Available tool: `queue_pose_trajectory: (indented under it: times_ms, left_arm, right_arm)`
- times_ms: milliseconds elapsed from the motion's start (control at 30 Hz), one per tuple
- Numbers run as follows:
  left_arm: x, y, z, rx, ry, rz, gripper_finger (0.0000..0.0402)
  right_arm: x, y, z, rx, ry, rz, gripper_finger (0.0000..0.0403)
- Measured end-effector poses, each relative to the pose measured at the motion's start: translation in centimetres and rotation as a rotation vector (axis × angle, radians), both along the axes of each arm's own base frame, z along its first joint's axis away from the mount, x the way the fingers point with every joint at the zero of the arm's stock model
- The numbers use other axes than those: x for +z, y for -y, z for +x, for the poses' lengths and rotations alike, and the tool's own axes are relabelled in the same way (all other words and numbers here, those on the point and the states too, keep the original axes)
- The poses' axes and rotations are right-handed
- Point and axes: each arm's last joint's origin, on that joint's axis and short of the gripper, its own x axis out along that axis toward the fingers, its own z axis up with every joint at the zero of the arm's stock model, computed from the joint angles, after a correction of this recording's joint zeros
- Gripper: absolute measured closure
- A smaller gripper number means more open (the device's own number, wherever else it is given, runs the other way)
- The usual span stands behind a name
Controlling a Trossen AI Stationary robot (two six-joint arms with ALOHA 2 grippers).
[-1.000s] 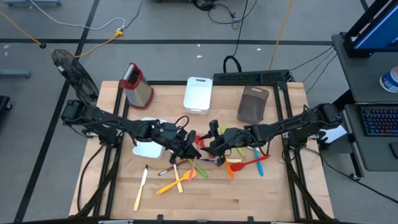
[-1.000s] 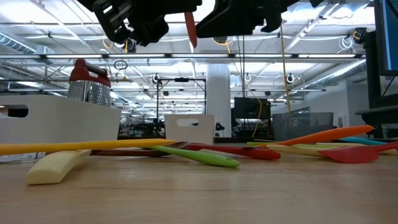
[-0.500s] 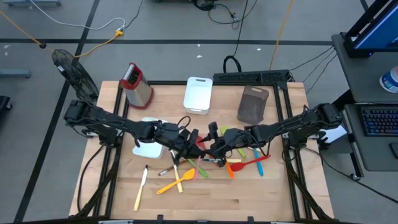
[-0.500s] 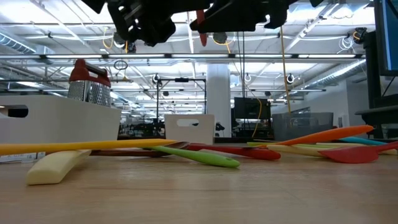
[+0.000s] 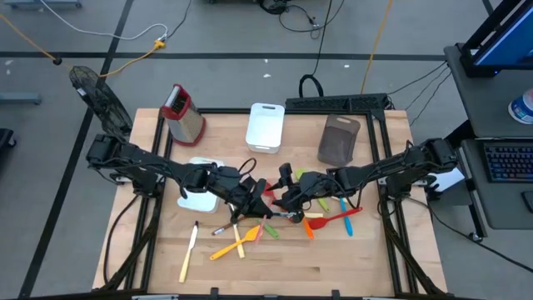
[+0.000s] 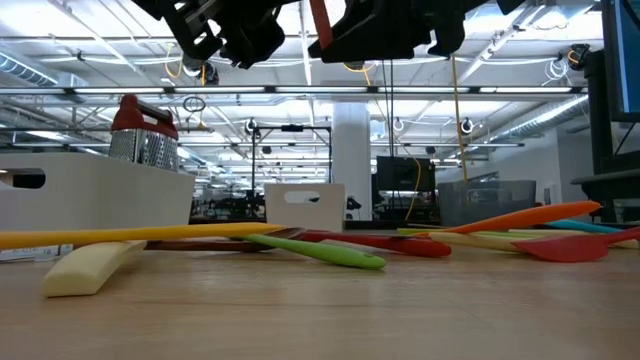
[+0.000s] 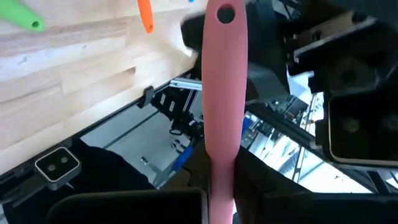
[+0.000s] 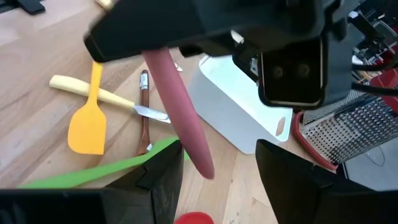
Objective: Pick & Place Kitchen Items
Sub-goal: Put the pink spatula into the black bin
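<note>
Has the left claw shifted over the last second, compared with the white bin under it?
Yes. In the high view the left claw, shut on the pink utensil handle, has edged slightly down the frame, away from the white rectangular bin.

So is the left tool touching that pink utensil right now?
Touching. The left wrist view shows the pink utensil running up from between the left tool, shut on its handle. The low view shows it held well above the table.

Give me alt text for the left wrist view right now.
A pink utensil handle, with a hole at its far end, is clamped in the left gripper and points toward the dark right arm. Behind lie the wooden table and green and orange utensil tips.
</note>
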Motion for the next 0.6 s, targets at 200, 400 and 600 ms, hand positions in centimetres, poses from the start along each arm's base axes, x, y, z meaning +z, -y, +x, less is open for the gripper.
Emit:
queue_pose_trajectory:
  times_ms: [200,400,600]
  left_arm:
    - [-0.2,-0.05,-0.06,0.006,-0.024,-0.002,0.0377]
    - [-0.18,-0.24,-0.02,0.009,-0.022,0.0,0.0377]
    - [0.14,-0.2,0.08,-0.003,0.019,0.005,0.0377]
  right_arm:
    - [0.05,-0.09,0.02,0.009,0.002,0.046,0.0232]
    - [0.05,-0.09,0.01,0.008,0.001,0.051,0.0252]
    - [0.06,-0.23,0.0,0.052,-0.003,0.071,0.0264]
